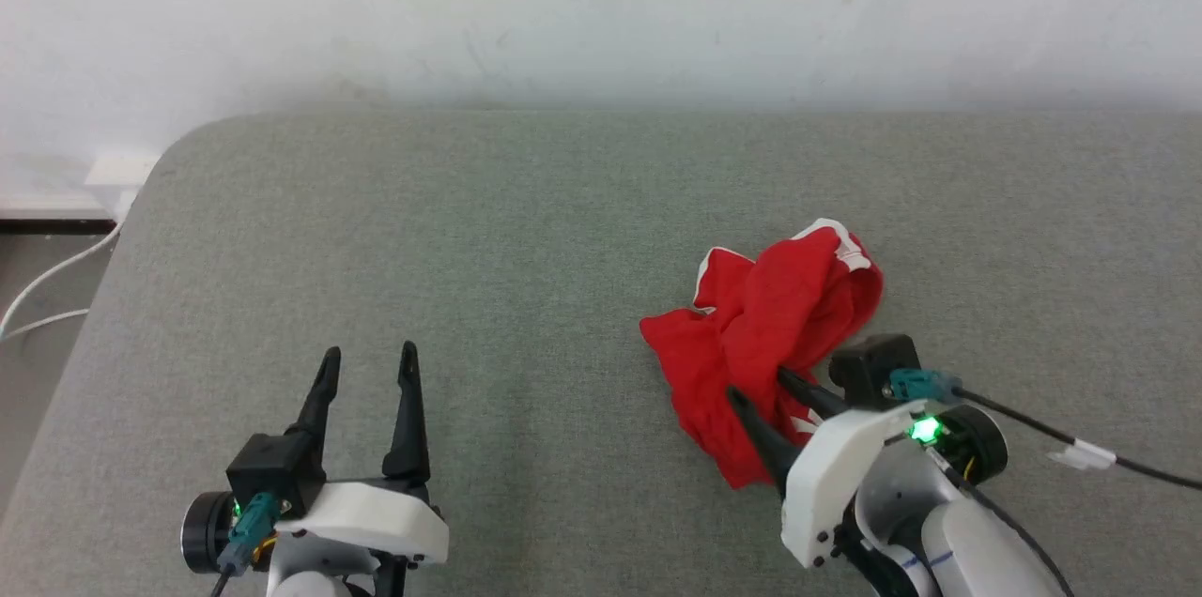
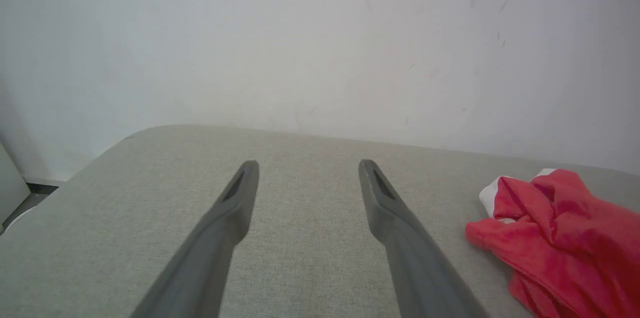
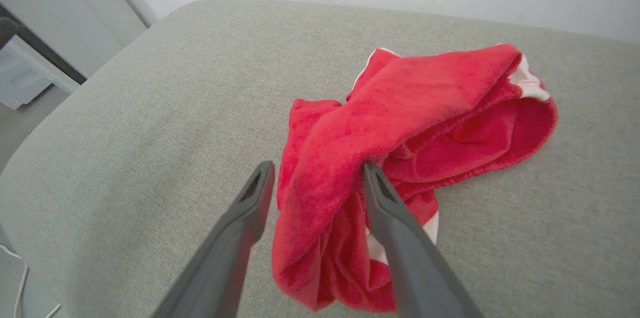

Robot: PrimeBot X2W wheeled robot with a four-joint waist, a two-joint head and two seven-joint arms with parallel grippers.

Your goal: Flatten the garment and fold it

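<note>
The garment (image 1: 770, 325) lies crumpled in a bright red heap with white trim on the grey cushioned surface, right of centre. My right gripper (image 1: 757, 382) reaches into its near edge. In the right wrist view the right gripper (image 3: 318, 166) is open, its two fingers straddling a raised fold of the garment (image 3: 400, 123), with the right finger touching the cloth. Well to the left, my left gripper (image 1: 368, 353) stands open over bare surface with nothing between its fingers. From the left wrist, the left gripper (image 2: 308, 165) points at the wall, and the garment (image 2: 560, 238) is at lower right.
The grey padded surface (image 1: 470, 231) has a rounded far-left corner and ends at a white wall (image 1: 601, 6). White cables (image 1: 47, 287) lie on the floor off the left edge. A black cable (image 1: 1080, 451) trails right from my right wrist.
</note>
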